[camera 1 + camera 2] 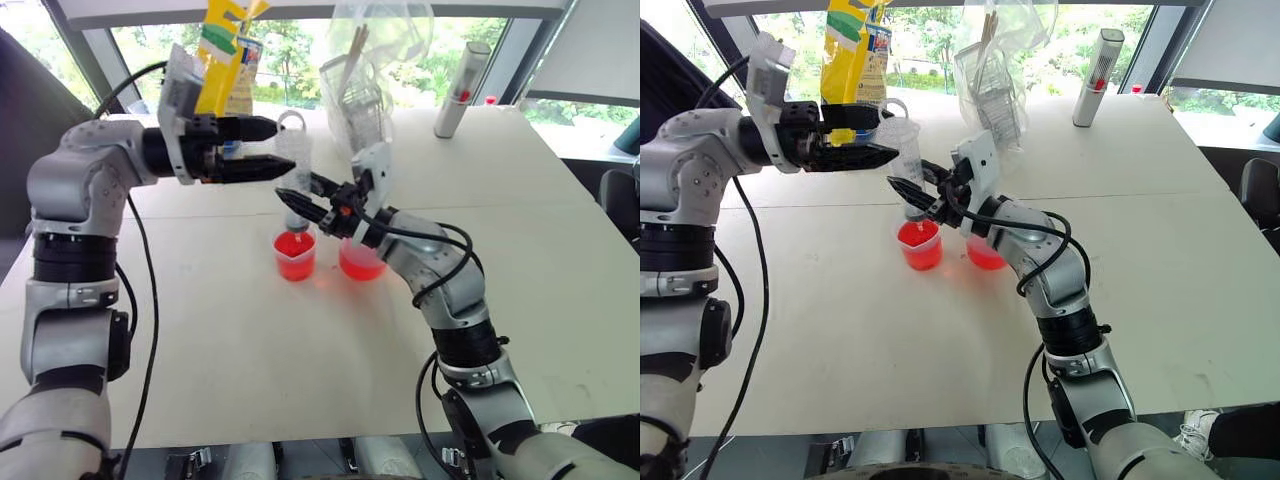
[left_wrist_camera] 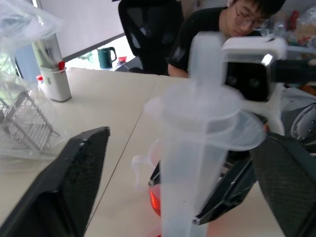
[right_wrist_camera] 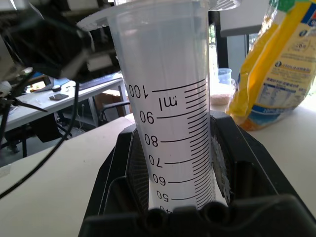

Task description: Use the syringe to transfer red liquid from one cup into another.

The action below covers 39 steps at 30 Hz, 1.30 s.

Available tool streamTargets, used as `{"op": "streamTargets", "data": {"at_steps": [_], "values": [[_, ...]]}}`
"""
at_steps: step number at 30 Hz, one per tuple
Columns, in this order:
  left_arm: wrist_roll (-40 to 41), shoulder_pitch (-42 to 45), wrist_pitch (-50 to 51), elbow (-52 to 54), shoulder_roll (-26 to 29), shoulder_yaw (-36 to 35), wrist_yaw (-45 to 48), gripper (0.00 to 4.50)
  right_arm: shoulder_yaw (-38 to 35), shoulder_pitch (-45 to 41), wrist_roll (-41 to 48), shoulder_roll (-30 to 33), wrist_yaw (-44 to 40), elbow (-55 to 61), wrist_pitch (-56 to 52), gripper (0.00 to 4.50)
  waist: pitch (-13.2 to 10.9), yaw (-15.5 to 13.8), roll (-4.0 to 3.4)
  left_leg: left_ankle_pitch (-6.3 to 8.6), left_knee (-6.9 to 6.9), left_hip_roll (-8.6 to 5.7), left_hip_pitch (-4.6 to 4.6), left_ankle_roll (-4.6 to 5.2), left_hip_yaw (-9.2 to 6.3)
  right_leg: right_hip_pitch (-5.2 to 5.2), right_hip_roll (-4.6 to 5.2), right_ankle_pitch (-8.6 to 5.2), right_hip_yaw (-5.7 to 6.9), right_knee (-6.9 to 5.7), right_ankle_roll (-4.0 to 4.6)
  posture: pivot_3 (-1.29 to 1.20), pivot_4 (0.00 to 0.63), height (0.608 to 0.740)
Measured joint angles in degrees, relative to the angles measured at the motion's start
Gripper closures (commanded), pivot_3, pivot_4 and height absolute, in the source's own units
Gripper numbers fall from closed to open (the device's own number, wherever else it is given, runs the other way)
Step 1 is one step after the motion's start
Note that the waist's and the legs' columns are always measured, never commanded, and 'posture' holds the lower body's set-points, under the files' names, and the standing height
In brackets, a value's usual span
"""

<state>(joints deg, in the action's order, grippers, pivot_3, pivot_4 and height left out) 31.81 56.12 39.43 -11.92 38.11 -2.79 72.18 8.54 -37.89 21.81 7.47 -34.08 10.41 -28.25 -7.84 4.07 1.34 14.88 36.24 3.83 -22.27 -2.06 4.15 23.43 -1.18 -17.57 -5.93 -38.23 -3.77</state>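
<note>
The syringe (image 1: 294, 165) stands upright, clear, with printed graduations on its barrel (image 3: 173, 113). My right gripper (image 1: 302, 206) is shut on the lower barrel. Its orange tip hangs just over a clear cup (image 1: 295, 256) holding red liquid (image 1: 295, 248). A second cup of red liquid (image 1: 358, 263) stands just right of it, partly hidden behind my right wrist; I cannot tell which cup is the wider. My left gripper (image 1: 272, 148) is level and open. Its fingers (image 2: 79, 168) stand wide on either side of the syringe's flange and plunger (image 2: 202, 98), not touching them.
A yellow bag (image 1: 225, 50), a clear plastic bag with a wire rack (image 1: 368, 75) and a grey tube with a red mark (image 1: 460, 92) stand along the table's far side. A person (image 2: 237, 22) sits beyond the table near a black chair (image 2: 148, 29).
</note>
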Motion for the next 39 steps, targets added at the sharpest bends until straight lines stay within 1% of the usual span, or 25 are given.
{"op": "streamTargets", "data": {"at_steps": [3, 8, 11, 15, 19, 20, 23, 27, 30, 33, 35, 39], "values": [[1.3, -0.9, 0.8, 1.0, 0.9, -0.3, 0.3, 0.05, 0.3, -0.4, 0.3, -0.1, 0.0, 0.4, -0.2, 3.11, 0.0, 0.0, 0.00, 0.00, -0.01, 0.00, 0.01, 0.00, -0.01, 0.00, 0.00, 0.00, 0.00, 0.00, 0.00, 0.00, 0.150, 0.739], [1.5, -5.9, 1.5, 2.5, 5.4, -0.9, 1.1, 0.05, 0.4, -0.3, 0.5, 0.0, -0.1, 0.4, -1.0, 3.11, 0.0, 0.0, 0.00, 0.00, -0.02, 0.02, 0.03, 0.00, -0.04, 0.00, 0.00, 0.00, -0.03, 0.00, 0.01, 0.00, 0.150, 0.739], [1.4, -7.9, 1.5, 4.3, 7.1, -0.9, 1.4, 0.05, 0.2, -0.5, 1.0, 0.1, -0.1, 0.4, -1.3, 3.11, 0.0, -0.1, 0.01, 0.00, -0.01, 0.01, 0.02, 0.00, -0.03, -0.02, 0.04, 0.00, -0.02, 0.02, 0.01, 0.00, 0.150, 0.739], [1.3, -10.6, 1.0, 5.4, 7.4, -0.8, 1.0, 0.05, -0.4, -2.1, 2.0, 1.1, 0.0, 0.4, -3.4, 3.11, 0.0, -0.1, 0.01, 0.00, 0.01, 0.00, 0.01, 0.00, -0.01, -0.03, 0.07, 0.00, -0.01, 0.02, 0.01, 0.00, 0.150, 0.739], [1.2, -11.6, -0.3, 6.3, 7.2, -0.6, 0.8, 0.05, -3.6, -7.3, 4.1, 3.6, 1.6, 0.4, -9.0, 3.11, 0.0, -0.1, 0.00, 0.00, -0.01, 0.00, 0.01, 0.00, -0.01, -0.01, 0.07, 0.00, -0.02, 0.02, 0.01, 0.00, 0.150, 0.739], [1.2, -11.6, -0.6, 6.5, 6.9, -0.6, 0.8, 0.05, -4.8, -9.2, 4.5, 4.8, 2.2, 0.4, -10.8, 3.11, 0.0, -0.1, 0.00, 0.00, -0.02, 0.00, 0.01, 0.00, -0.01, -0.01, 0.07, 0.00, -0.01, 0.03, 0.01, 0.00, 0.150, 0.739], [1.2, -13.3, -1.7, 7.4, 6.4, -0.2, 0.8, 0.05, -7.8, -17.6, 5.3, 12.9, 3.1, -1.4, -19.6, 3.11, 0.0, -0.2, -0.01, 0.00, -0.04, 0.00, 0.00, 0.00, 0.02, 0.00, 0.14, -0.01, -0.04, 0.06, 0.02, 0.00, 0.150, 0.739], [1.1, -14.5, -2.9, 7.9, 5.5, 0.0, 0.7, 0.05, -12.7, -29.2, 6.6, 22.0, 4.8, -11.0, -35.1, 3.11, 0.0, -0.2, -0.02, 0.01, -0.07, -0.01, -0.02, 0.02, 0.14, 0.02, 0.17, -0.01, -0.10, 0.13, 0.04, 0.00, 0.150, 0.739], [0.8, -15.2, -3.9, 8.1, 4.8, 0.4, 0.3, 0.05, -11.8, -34.0, 5.1, 28.5, 5.5, -17.9, -44.1, 3.11, 0.0, -0.2, 0.00, 0.02, -0.15, -0.04, -0.02, 0.04, 0.21, 0.03, 0.18, -0.02, -0.14, 0.22, 0.05, 0.00, 0.150, 0.739], [0.8, -15.5, -4.0, 8.4, 4.3, 0.5, 0.0, 0.05, -7.1, -34.1, 3.1, 33.3, 4.4, -22.8, -49.9, 3.11, 0.0, 0.0, -0.01, 0.04, -0.18, -0.04, -0.03, 0.07, 0.23, 0.10, 0.14, -0.02, -0.21, 0.23, 0.05, 0.00, 0.150, 0.739], [0.8, -15.5, -4.3, 8.8, 3.9, 0.5, -0.1, 0.05, -3.8, -31.9, 2.6, 35.6, 2.8, -24.8, -52.8, 3.11, 0.0, 0.0, -0.01, 0.04, -0.16, -0.02, -0.03, 0.08, 0.23, 0.10, 0.06, -0.02, -0.23, 0.22, 0.04, 0.00, 0.150, 0.739], [0.9, -15.7, -4.8, 9.3, 3.4, 0.5, -0.4, 0.05, 0.6, -25.6, 1.9, 36.2, 1.1, -27.3, -55.8, 3.11, 0.0, -0.1, -0.02, 0.04, -0.15, -0.02, -0.05, 0.08, 0.22, 0.12, 0.01, -0.01, -0.23, 0.18, 0.03, 0.00, 0.150, 0.739]]}}
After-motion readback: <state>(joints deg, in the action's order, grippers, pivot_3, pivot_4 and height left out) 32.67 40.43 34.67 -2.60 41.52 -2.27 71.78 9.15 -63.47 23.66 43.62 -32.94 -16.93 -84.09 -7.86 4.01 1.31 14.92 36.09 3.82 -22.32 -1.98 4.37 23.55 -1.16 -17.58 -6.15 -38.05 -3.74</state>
